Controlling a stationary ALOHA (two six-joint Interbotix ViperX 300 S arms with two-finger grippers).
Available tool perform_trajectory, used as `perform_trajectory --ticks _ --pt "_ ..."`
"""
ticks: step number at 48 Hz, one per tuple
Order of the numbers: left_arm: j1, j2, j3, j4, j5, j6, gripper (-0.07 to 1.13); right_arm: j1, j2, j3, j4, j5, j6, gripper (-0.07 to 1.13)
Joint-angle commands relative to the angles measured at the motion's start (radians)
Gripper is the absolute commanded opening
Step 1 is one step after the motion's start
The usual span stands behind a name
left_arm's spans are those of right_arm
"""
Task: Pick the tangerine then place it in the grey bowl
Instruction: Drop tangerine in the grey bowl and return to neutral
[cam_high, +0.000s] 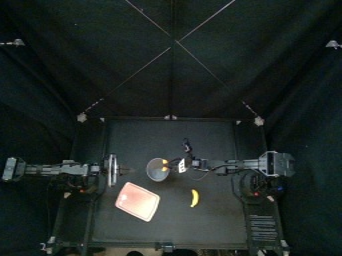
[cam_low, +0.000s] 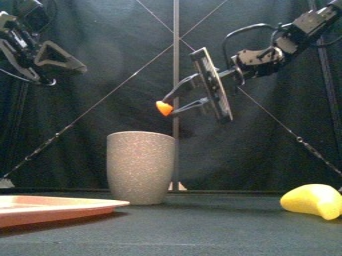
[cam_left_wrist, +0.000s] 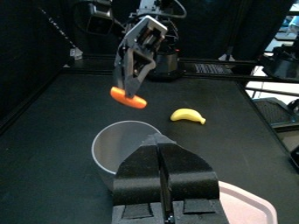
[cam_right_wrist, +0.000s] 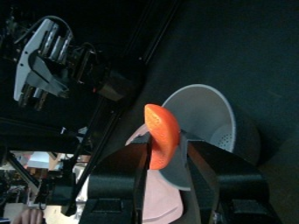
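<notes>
Above the grey bowl, toward its 3 o'clock rim: right gripper pinches the tangerine; carry step, seemingly; next calls for centring, then release; left gripper, closed and empty, at table's 9 o'clock.

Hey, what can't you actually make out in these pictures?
- Front view: the inside of the grey bowl, hidden by its own wall.
- Front view: the pink tray, cut off by the left edge.
- Right wrist view: part of the bowl's floor, behind a finger of the right gripper.
</notes>
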Motion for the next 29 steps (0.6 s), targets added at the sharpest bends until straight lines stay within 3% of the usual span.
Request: perform_trajectory --ticks 1,15,24,29 --pt "0.008 0.003 -0.014 0.000 -0.011 0.000 0.11 0.014 0.026 -0.061 -0.029 -0.025 -0.003 0.69" --pt "0.011 0.003 -0.009 0.000 -0.011 0.000 0.11 0.017 0.072 -0.112 -0.075 0.040 0.000 1.01" --pt "0.011 0.003 -0.006 0.000 -0.011 0.000 0.11 0.017 0.048 -0.106 -0.081 0.080 -0.008 1.03" --pt "0.011 0.002 -0.008 0.000 -0.011 0.002 0.11 0.015 0.017 -0.091 -0.132 0.089 -0.021 1.03"
